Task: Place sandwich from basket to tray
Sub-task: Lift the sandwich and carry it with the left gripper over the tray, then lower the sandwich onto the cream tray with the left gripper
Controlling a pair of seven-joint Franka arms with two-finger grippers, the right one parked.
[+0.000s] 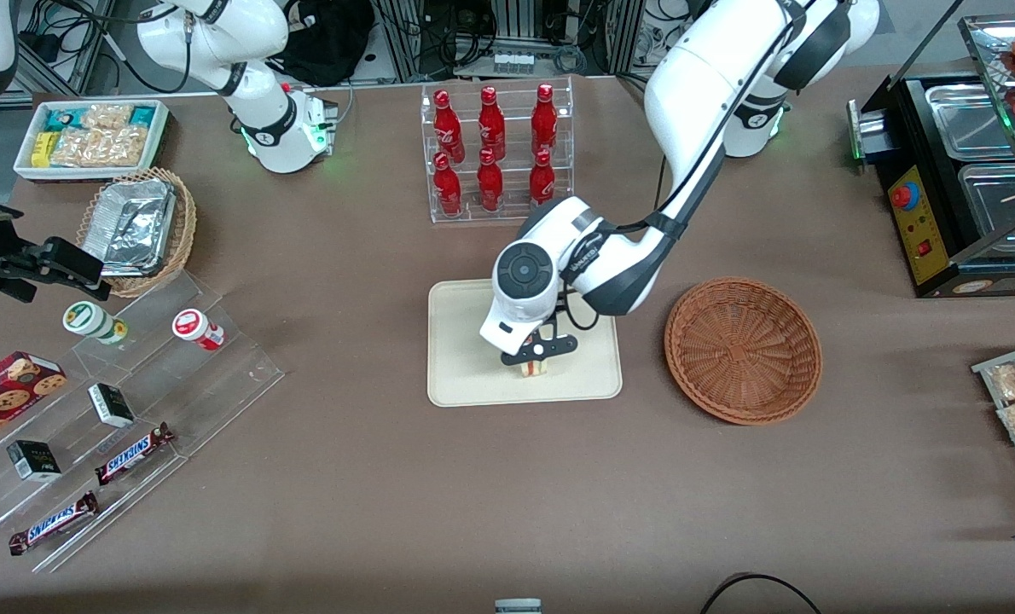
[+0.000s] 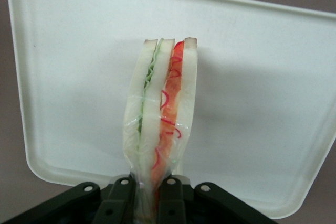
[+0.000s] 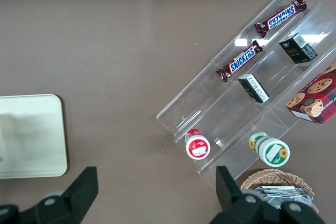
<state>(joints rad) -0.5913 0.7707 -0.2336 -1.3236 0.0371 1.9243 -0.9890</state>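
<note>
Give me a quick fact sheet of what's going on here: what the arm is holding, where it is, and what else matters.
holding: sandwich, pinched between the fingers of the gripper
gripper position: over the tray
sandwich filling: green layer and red-orange layer between white bread
basket: beside the tray, toward the working arm's end, nothing in it
task stage: sandwich is out of the basket, above the tray, not yet released
</note>
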